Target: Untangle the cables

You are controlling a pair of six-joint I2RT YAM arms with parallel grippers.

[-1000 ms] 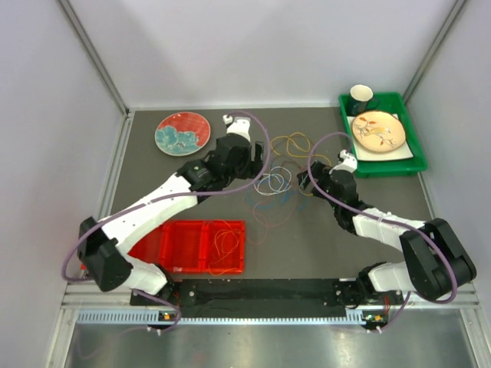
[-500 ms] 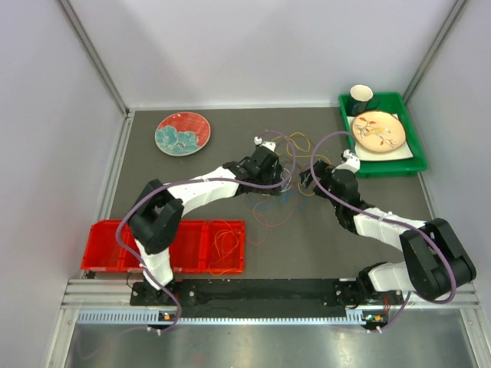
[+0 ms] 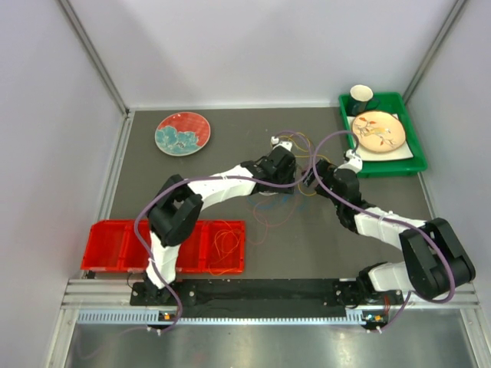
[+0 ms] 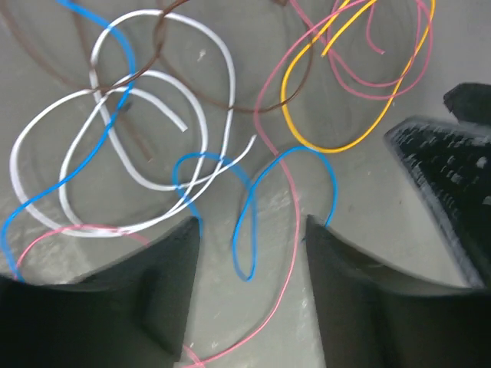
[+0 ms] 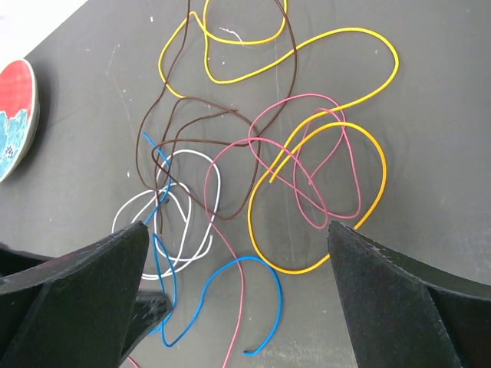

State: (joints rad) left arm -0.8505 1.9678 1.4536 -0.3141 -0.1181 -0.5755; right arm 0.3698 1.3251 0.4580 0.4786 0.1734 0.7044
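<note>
From above, the cables (image 3: 295, 144) are largely covered by the left gripper (image 3: 293, 181) and the right gripper (image 3: 311, 178). In the left wrist view the blue cable (image 4: 299, 150) is hidden at its ends behind the fingers (image 4: 146, 307), and the brown cable (image 4: 230, 109) is cut off by the top edge. In the right wrist view the red plate (image 5: 11, 115) is cropped at the left, and the blue cable appears lost behind a finger (image 5: 77, 307).

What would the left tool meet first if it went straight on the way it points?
The left tool likely meets the blue cable loop lying between its fingers, pink cable beside it, then the table. Depth unclear.
</note>
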